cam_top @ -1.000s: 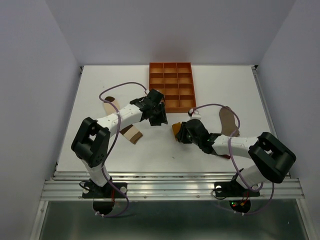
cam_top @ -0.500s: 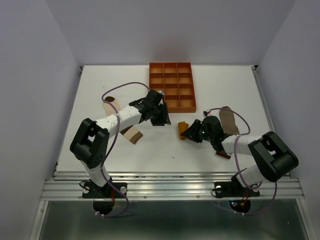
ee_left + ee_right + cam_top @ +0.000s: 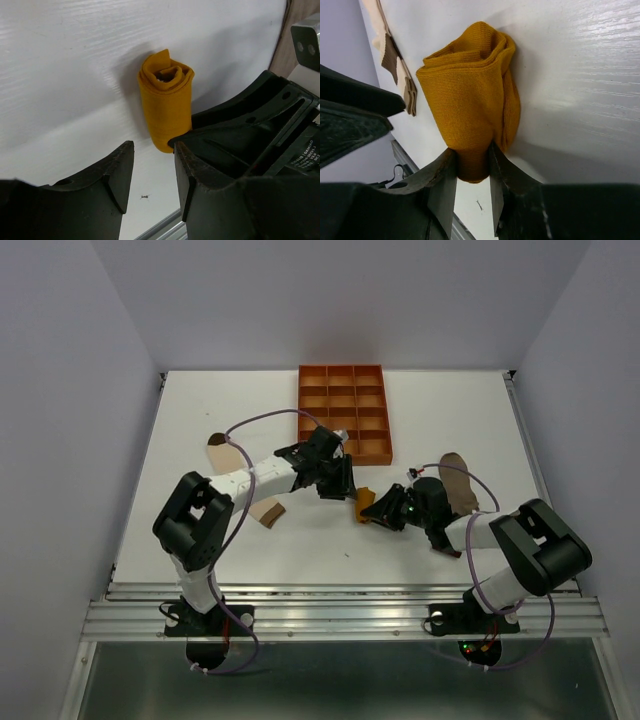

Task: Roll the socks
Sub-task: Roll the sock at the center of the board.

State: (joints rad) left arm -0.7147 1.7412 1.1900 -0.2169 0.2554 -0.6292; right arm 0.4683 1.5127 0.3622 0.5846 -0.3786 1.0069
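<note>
Mustard-yellow sock (image 3: pixel 470 95), rolled into a short fat bundle, lies on the white table (image 3: pixel 440 410) near its middle, just in front of the orange tray (image 3: pixel 303 410). The right tool (image 3: pixel 470 160) pinches one end of the roll, its two fingers pressing into the cloth from both sides.

In the left wrist view the far end of the roll faces the camera and shows its spiral of layers. The left tool (image 3: pixel 152 156) hangs close to the near end of the roll, its fingers spread with nothing between them. Whether it touches the cloth cannot be told.

Seen from above, the two tools come almost nose to nose at the yellow roll.

The brown sock (image 3: pixel 455 483) lies flat to the right, beside the right arm. The cream sock (image 3: pixel 222 452) lies flat on the left side of the table. The left arm crosses over its middle, so only its ends show.
</note>
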